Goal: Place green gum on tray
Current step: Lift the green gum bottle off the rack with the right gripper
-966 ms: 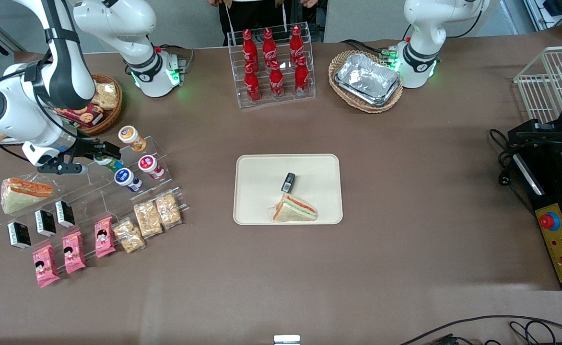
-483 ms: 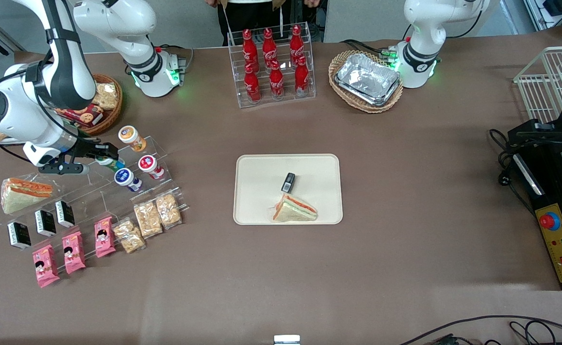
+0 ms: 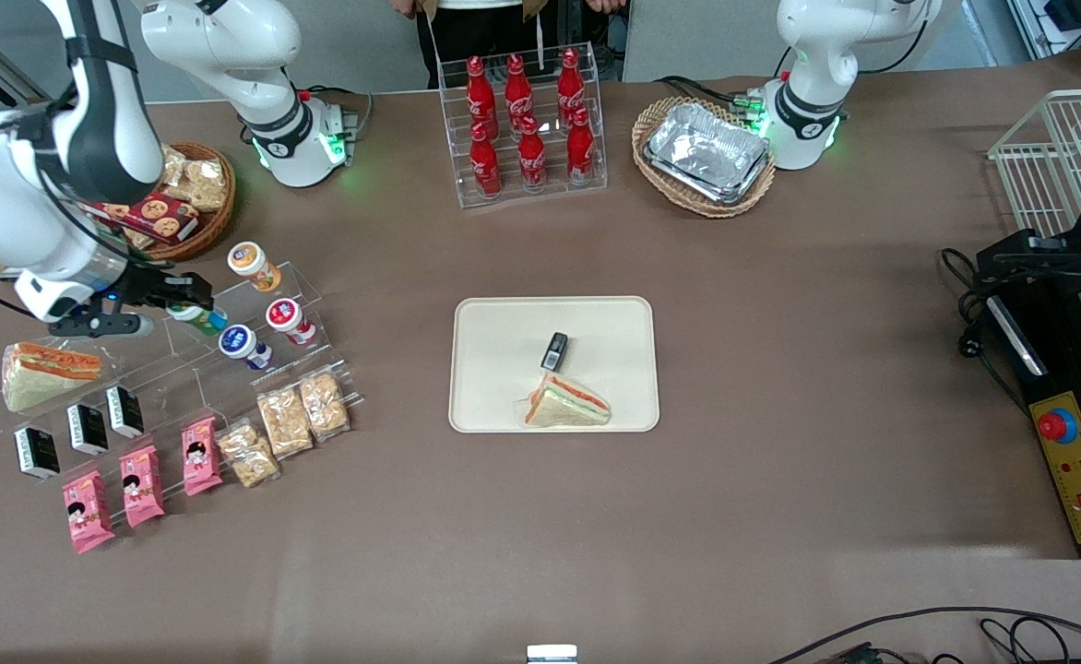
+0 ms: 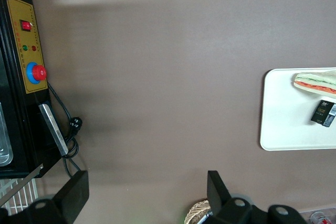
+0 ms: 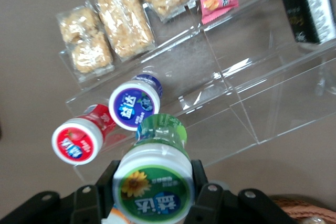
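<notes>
The green gum [image 3: 201, 317], a small bottle with a white-rimmed green lid [image 5: 152, 190], is held in my right gripper [image 3: 192, 306] over the upper step of the clear acrylic rack [image 3: 314, 281]. In the right wrist view the gripper [image 5: 153, 183] is shut on the bottle's lid end, with one black finger [image 5: 198, 181] on each side. The bottle's base hangs just beside the blue-lidded bottle [image 5: 134, 105]. The cream tray [image 3: 499, 355] lies in the middle of the table, well away from my right gripper, and its edge shows in the left wrist view [image 4: 283, 114].
Blue-lidded [image 3: 239, 341], red-lidded [image 3: 284, 315] and orange-lidded [image 3: 247, 259] bottles stand on the rack. A sandwich [image 3: 566, 404] and a small black pack [image 3: 554, 350] lie on the tray. Snack packets [image 3: 287, 420], a cola rack [image 3: 524, 120] and a basket of foil trays [image 3: 705, 152] surround it.
My gripper has closed on the green gum and risen slightly, still close to the other bottles. Nothing else has moved.
</notes>
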{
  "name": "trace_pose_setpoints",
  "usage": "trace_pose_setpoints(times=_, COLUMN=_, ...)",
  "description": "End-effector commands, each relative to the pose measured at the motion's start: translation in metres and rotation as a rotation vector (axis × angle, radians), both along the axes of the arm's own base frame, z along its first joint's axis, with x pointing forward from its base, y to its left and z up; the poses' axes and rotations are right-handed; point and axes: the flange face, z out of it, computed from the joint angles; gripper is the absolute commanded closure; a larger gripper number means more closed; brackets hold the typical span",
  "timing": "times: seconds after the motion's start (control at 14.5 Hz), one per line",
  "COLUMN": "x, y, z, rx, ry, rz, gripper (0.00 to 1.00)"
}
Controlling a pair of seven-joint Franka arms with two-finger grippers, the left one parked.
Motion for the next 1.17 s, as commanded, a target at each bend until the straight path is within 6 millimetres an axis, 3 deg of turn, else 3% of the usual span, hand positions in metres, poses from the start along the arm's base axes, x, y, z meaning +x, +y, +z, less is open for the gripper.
trace_pose_setpoints(times=0.0, x=0.025, y=-0.002, z=0.047, rx=0.0, ry=0.02, rz=0.028, gripper=0.62)
trace_pose_setpoints(times=0.21, x=0.048, y=-0.002, z=0.091, rx=0.004, ry=0.051, rz=0.039, gripper=0.62)
trace_pose_setpoints(times=0.41, x=0.062, y=0.008, z=0.153, rx=0.007, ry=0.079, rz=0.06, gripper=0.62)
trace_pose_setpoints(times=0.48, x=0.063, y=0.016, z=0.171, rx=0.005, ry=0.081, rz=0.072, gripper=0.62)
trace_pose_setpoints(times=0.62, x=0.058, y=0.02, z=0.188, rx=0.019, ry=0.094, rz=0.066, gripper=0.62)
trace_pose_setpoints(times=0.83, x=0.054, y=0.075, z=0.199, rx=0.03, ry=0.098, rz=-0.001, gripper=0.61)
trace_pose_setpoints(times=1.1, x=0.045, y=0.176, z=0.193, rx=0.008, ry=0.107, rz=-0.086, gripper=0.61)
